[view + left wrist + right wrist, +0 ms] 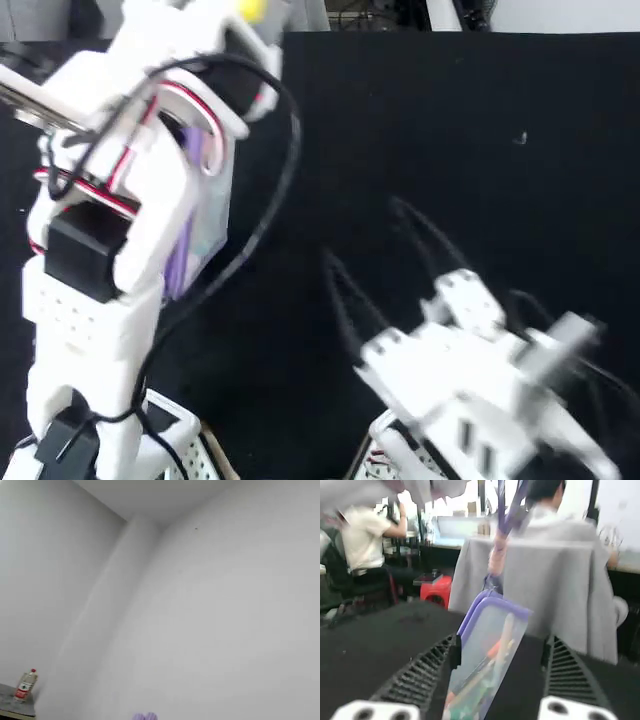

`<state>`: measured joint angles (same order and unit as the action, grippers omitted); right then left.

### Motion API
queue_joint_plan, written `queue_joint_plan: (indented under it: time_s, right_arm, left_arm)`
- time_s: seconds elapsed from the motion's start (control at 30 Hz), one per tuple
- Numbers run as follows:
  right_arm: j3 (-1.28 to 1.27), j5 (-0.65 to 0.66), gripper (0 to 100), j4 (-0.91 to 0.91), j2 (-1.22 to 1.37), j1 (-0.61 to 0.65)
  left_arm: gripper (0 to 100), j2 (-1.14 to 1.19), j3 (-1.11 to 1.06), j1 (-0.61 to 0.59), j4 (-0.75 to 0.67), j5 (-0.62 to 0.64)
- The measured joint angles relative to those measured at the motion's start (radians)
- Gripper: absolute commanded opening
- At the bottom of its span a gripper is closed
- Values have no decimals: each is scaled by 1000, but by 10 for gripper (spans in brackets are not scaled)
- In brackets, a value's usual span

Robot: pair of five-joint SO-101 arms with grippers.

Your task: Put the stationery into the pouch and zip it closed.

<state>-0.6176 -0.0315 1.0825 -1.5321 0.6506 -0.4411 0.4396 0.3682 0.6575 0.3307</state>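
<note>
**Purple-edged pouch (pixel 487 630) hung ahead of spread jaws**

Released and set wide apart, the jaws of the right gripper (pixel 502 645) are seen with the clear pouch hanging beyond them. The pouch hangs clear of the black ribbed fingers. Stationery (pixel 494 650) is seen inside through the clear wall. The pouch is suspended above the black table (pixel 450 130) by a purple strap (pixel 502 520) that runs up toward the raised left arm (pixel 130 200). The left gripper is clenched.

The filling is judged done, with the zipping left. The pouch should be pinched squarely on its purple rim, and only once it hangs steady, so that the zip line is kept taut when pulled against. A grip on the clear wall alone would likely be lost, or the contents crushed.

No writing can be read on the pouch. A bottle (pixel 25 685) with a red label is seen far off in the left wrist view, its print too small to be made out.
</note>
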Motion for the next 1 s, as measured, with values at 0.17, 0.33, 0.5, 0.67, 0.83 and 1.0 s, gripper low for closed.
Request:
queue_joint_plan:
  time_s: [0.17, 0.33, 0.5, 0.67, 0.83, 1.0]
  right_arm:
    - [-221, 0, 269, -184, 2, 55]
    - [-367, 0, 269, -351, 5, 172]
    - [-417, 0, 269, -396, 9, 184]
    - [-417, 0, 269, -358, -14, 64]
    - [-417, 0, 269, -315, -121, -6]
    - [-474, 0, 269, -315, -235, -15]
  left_arm:
    - [29, 0, 0, 121, 0, -75]
    - [29, 3, 0, 141, 0, -80]
    - [29, 2, 34, 138, 0, -86]
    - [29, 2, 35, 138, 0, -87]
    - [29, 2, 35, 140, 2, -87]
    - [29, 2, 35, 138, 2, -87]
